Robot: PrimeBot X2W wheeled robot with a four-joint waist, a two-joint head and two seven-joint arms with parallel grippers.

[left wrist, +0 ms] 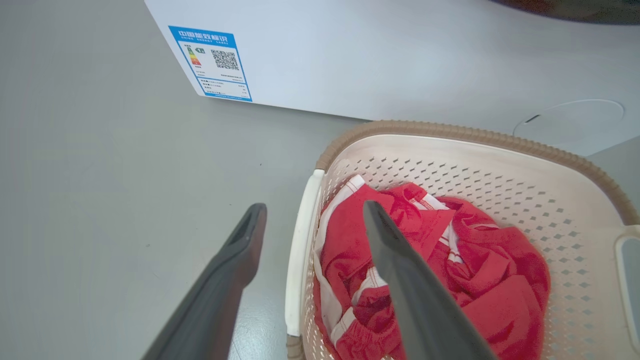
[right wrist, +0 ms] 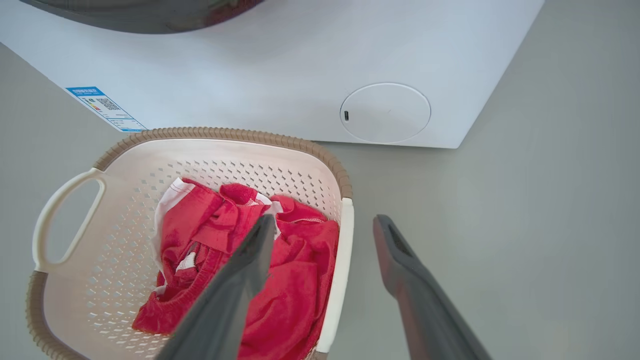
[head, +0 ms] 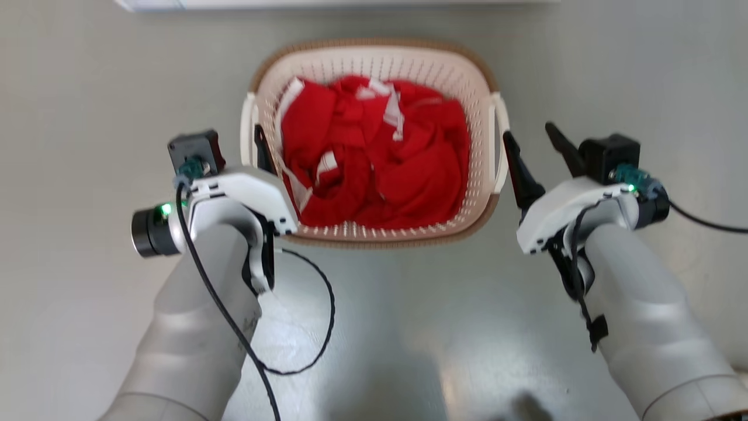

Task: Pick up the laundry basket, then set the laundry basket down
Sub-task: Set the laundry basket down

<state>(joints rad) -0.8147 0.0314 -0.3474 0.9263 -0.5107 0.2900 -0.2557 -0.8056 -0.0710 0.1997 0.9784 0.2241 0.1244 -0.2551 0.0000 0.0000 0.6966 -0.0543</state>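
- Hanging wide open and empty, the left gripper (left wrist: 314,207) has one dark finger over the inside of the laundry basket (head: 362,63) and the other outside it, with the basket's left handle (left wrist: 300,250) in line between them.
- The right gripper (head: 528,131) is likewise spread and holds nothing at the basket's opposite side, with its fingers on either side of the right handle (right wrist: 340,260) in its wrist view. I cannot tell whether either gripper is down at handle height.
- The basket sits on the grey floor (head: 87,117) between the two grippers, and the white washer (right wrist: 300,75) stands just behind the basket's far rim.
- Inside the basket lies a crumpled heap of red clothing (head: 380,164) with white trim, staying below the rim.
- My judgement on handling: thin perforated plastic with a soft cloth load should be light, but the walls will likely flex, so a wall makes a poor hold.
- The white loop handles look the stiffest parts. Closing each gripper on the middle of its handle bar, both at once, should keep the basket level.
- The plastic looks smooth, so hard fingers may slide along the bar if the lift is uneven.
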